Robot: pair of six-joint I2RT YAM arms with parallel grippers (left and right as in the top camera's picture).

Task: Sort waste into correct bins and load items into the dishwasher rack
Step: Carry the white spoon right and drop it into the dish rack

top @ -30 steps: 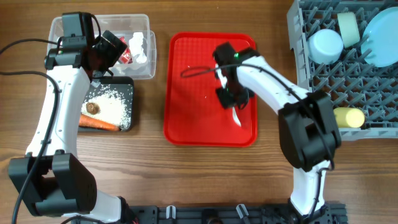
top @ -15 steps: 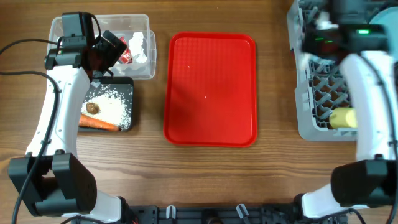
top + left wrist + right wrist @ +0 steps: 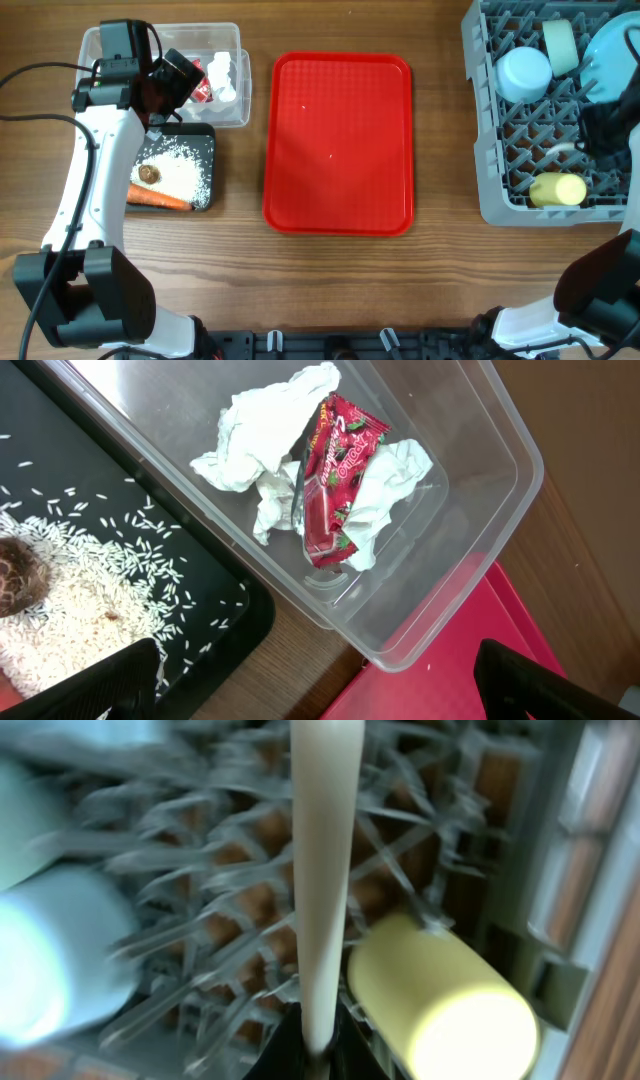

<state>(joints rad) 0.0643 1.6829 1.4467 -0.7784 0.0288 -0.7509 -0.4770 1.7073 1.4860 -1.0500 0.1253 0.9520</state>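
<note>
White plastic spoon [image 3: 322,870], handle smooth, creamy and motion-blurred, sits clamped in right gripper [image 3: 315,1058] above grey rack [image 3: 200,890] at 2 o'clock on the table [image 3: 440,290], yellow cup [image 3: 440,990] at its 6 o'clock; left gripper [image 3: 325,680] jaws wide apart over clear tub [image 3: 480,470].

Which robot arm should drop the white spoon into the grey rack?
Right. The right gripper holds the white spoon above the dishwasher rack, next to the yellow cup. The left gripper is open and far off, over the clear tub.
</note>
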